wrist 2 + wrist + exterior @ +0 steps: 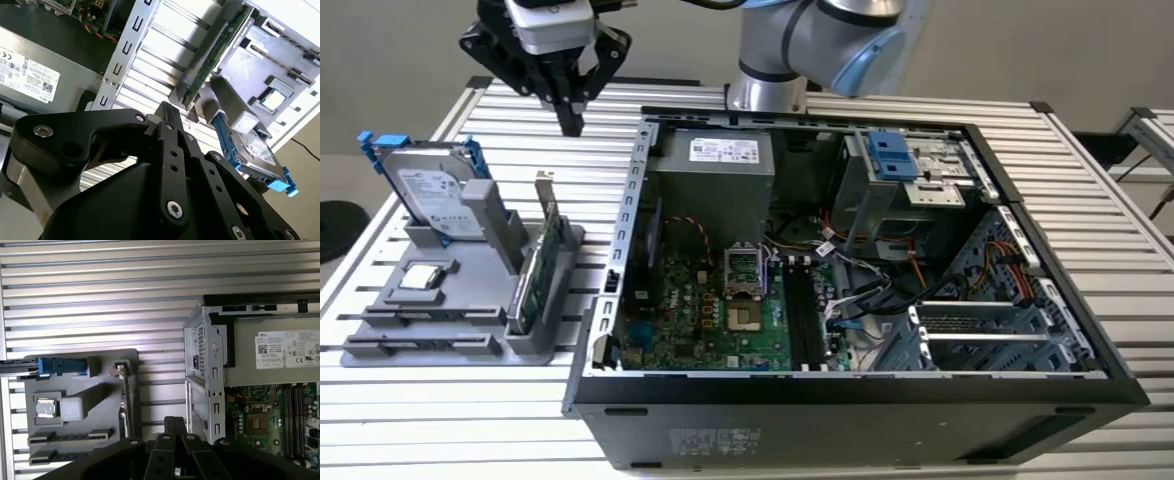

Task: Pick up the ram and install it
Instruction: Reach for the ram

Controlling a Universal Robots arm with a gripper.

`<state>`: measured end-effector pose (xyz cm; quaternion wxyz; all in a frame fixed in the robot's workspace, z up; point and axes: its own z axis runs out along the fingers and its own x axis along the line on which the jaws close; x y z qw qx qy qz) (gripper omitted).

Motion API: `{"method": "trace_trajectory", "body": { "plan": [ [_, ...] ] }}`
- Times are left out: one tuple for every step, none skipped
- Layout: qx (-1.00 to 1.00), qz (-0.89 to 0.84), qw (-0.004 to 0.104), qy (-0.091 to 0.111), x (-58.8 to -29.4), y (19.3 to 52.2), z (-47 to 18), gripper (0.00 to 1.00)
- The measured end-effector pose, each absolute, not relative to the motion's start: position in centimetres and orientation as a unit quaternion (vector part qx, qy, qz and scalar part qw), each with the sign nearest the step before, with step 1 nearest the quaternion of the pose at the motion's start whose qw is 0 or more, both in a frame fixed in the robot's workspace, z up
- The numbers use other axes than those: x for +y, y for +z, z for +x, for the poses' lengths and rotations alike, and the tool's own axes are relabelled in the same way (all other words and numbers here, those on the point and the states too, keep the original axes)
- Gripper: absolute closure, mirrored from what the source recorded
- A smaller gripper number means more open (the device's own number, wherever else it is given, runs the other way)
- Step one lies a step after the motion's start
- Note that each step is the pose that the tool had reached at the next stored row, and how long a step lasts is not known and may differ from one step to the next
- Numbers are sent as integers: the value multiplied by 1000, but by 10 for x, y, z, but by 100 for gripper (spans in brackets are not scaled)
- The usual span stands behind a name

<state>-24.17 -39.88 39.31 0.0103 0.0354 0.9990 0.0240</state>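
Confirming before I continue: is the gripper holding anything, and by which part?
Nothing: the black gripper is shut and empty above the slatted metal table.

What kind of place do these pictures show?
Probably a robotics lab bench for computer assembly: a robot arm stands by an open computer case on a slatted metal table, and a grey holder beside it keeps a hard drive and a green card on edge.

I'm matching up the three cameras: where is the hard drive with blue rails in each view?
Exterior view: the hard drive stands upright on the gray holder, on the exterior view's left of the computer case.
Second wrist view: the hard drive sits beside the green card.
First wrist view: the hard drive is edge-on, near the processor chip.
Shared landmark: the power supply's white label.
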Motion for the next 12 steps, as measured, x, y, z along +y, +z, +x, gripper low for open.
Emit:
{"method": "trace_trajectory", "body": {
  "plan": [
    [999,35,10,24,-399,393,-243,100],
    [999,35,10,24,-399,393,-245,100],
    [999,35,10,24,-399,393,-246,100],
    [999,35,10,24,-399,393,-248,100],
    [999,35,10,24,-399,393,-249,100],
    [999,35,10,24,-399,393,-251,100],
    [999,35,10,24,-399,393,-252,100],
    [999,35,10,24,-399,393,-253,100],
    [999,35,10,24,-399,393,-255,100],
    [999,35,10,24,-399,393,-256,100],
    [999,35,10,24,-399,393,-258,100],
    [999,35,10,24,-399,393,-259,100]
  ]
}}
